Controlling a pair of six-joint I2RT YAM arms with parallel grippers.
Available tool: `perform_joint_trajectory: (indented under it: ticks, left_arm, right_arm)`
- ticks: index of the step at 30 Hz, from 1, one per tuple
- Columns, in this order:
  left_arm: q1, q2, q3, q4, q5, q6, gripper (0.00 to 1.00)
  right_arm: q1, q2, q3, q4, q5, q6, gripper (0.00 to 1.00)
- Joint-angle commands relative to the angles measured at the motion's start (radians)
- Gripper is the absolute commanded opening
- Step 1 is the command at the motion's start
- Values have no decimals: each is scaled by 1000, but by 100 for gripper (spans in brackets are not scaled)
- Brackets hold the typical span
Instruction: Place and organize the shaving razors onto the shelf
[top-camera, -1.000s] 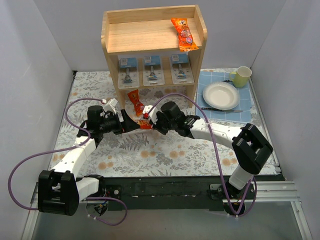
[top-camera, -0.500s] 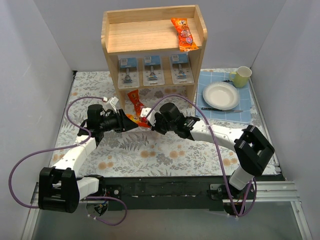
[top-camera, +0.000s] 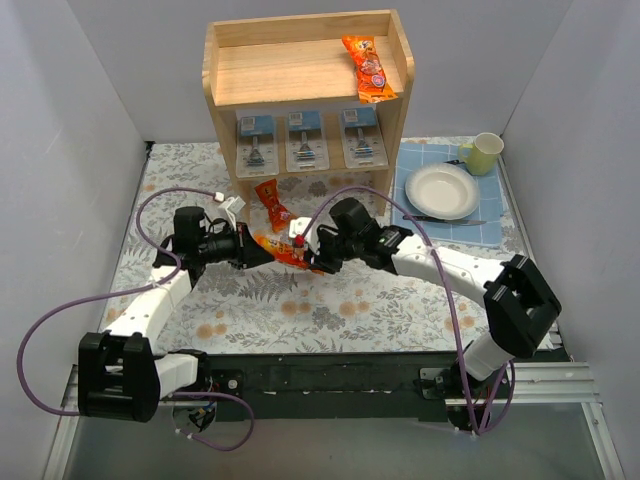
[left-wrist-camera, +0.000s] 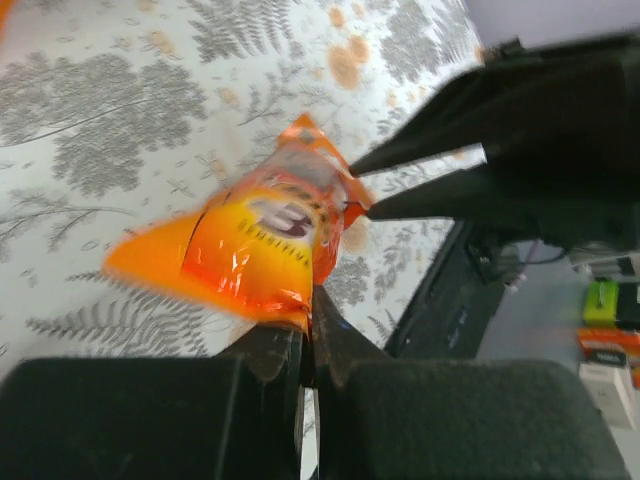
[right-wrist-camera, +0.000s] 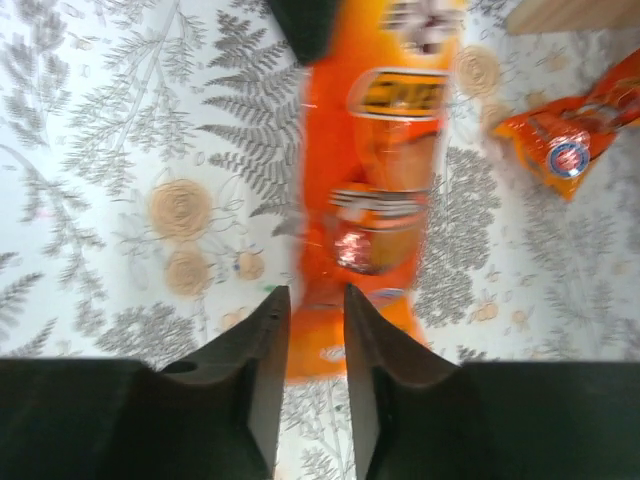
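Three shaving razors (top-camera: 256, 140) (top-camera: 305, 138) (top-camera: 362, 137) stand side by side on the middle tier of the wooden shelf (top-camera: 280, 75). Neither gripper is near them. In front of the shelf, my left gripper (top-camera: 262, 247) (left-wrist-camera: 308, 310) is shut on the edge of an orange snack packet (top-camera: 283, 250) (left-wrist-camera: 265, 240) (right-wrist-camera: 385, 150), holding it well above the cloth. My right gripper (top-camera: 312, 258) (right-wrist-camera: 310, 300) faces it from the other end. Its jaws stand apart, with the packet's end showing in the gap and no grip on it.
A second orange packet (top-camera: 272, 203) (right-wrist-camera: 575, 135) lies by the shelf's foot, and a third (top-camera: 368, 68) on the top tier. At the right, a blue mat (top-camera: 490, 215) carries a white plate (top-camera: 442, 190), a knife (top-camera: 445, 219) and a green cup (top-camera: 484, 152).
The left gripper has shut on the orange packet. The right gripper, shut on it before, has opened and let go. The razors have not moved.
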Motion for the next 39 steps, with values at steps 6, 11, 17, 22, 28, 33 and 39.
perform_joint_trajectory:
  ticks: [6,11,17,22,28,33,39]
  left_arm:
    - [4,101,188,-570,214,690,5]
    - [4,60,199,-538,209,712,2]
    - [4,49,249,-518,284,720,1]
    - [4,25,271,-486,304,689,0]
    - [4,22,286,-492,315,689,0]
    - [4,37,308,-524,310,721,0]
    - [4,49,318,-586,301,766,0]
  right_arm:
    - [-216,-46,103,-271,-449,7,46]
    - [-220,-6,111,-247,-618,92,47]
    - [-217,37,94,-204,-686,183,65]
    - [-217,72,94,-173,-680,214,65]
    - [-217,106,97,-83,-640,284,65]
    - [-222,112,118,-71,-552,263,64]
    - [-234,80,149,-110,-532,186,64]
